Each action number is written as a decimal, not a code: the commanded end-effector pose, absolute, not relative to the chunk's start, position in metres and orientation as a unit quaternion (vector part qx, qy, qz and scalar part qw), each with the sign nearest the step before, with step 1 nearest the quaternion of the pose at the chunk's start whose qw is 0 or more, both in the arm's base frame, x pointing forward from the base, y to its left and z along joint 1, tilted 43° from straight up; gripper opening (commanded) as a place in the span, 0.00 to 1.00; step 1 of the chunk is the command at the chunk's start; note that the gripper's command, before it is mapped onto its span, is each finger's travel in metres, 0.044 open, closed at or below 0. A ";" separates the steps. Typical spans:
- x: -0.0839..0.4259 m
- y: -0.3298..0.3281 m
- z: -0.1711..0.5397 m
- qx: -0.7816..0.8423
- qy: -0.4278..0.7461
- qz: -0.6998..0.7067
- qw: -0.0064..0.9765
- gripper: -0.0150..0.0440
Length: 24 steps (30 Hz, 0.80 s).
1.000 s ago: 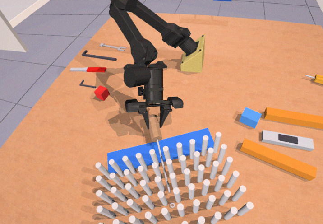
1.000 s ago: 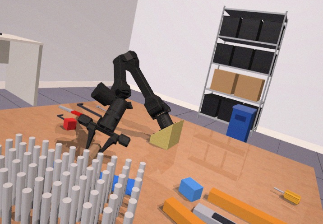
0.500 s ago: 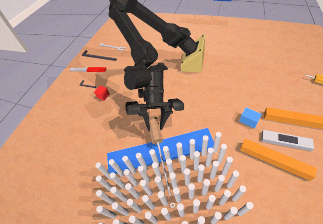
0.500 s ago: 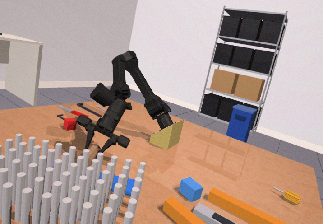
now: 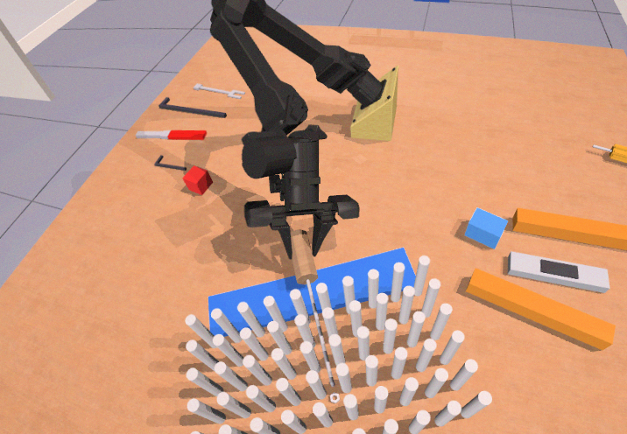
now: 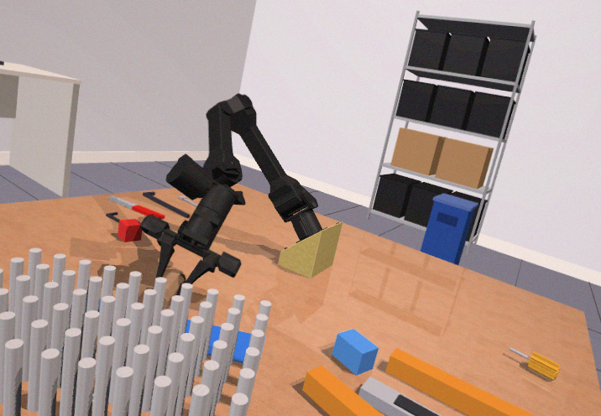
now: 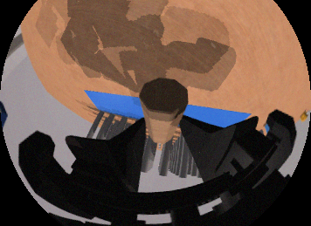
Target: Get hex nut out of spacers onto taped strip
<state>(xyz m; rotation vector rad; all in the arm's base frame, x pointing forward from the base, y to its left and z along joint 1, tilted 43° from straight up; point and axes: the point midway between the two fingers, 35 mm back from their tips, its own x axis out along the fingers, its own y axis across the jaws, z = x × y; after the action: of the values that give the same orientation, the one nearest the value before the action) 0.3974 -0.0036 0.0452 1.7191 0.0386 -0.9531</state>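
My gripper [image 5: 303,251] [image 6: 173,280] is shut on the wooden handle [image 5: 303,261] [image 7: 162,120] of a tool with a long thin metal shaft [image 5: 319,326]. The handle is over the blue taped strip [image 5: 235,305] [image 6: 240,345] [image 7: 118,106]. The shaft runs in between the standing spacers [image 5: 334,345] [image 6: 140,371]. Its tip is just short of the hex nut [image 5: 334,395], which lies deep among the spacers; a small gap shows between them. Whether the shaft touches a spacer I cannot tell. The spacers in view stand upright. The nut is hidden in the exterior view.
At left lie a red cube [image 5: 197,180] [image 6: 129,230], a small hex key [image 5: 170,164], a red-handled tool [image 5: 186,134], a larger black hex key [image 5: 193,109] and a wrench [image 5: 217,90]. At right are a blue block [image 5: 485,228] [image 6: 354,351], orange bars [image 5: 541,309] and a grey bar [image 5: 591,277].
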 end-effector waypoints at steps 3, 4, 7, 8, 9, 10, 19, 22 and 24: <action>0.403 -0.001 0.046 0.731 0.013 -0.400 0.553 0.25; 0.403 -0.001 0.046 0.731 0.013 -0.400 0.553 0.25; 0.405 0.000 0.045 0.731 0.013 -0.400 0.553 0.25; 0.405 0.000 0.045 0.731 0.013 -0.400 0.553 0.25; 0.406 0.000 0.044 0.731 0.013 -0.400 0.553 0.25; 0.406 0.001 0.044 0.731 0.013 -0.400 0.553 0.25; 0.410 0.003 0.042 0.731 0.013 -0.400 0.553 0.25; 0.410 0.003 0.042 0.731 0.013 -0.400 0.553 0.25; 0.411 0.002 0.040 0.731 0.013 -0.400 0.553 0.25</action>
<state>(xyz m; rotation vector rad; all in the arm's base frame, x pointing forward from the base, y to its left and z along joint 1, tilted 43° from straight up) 0.4088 0.0022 0.0405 1.7224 0.0358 -0.9501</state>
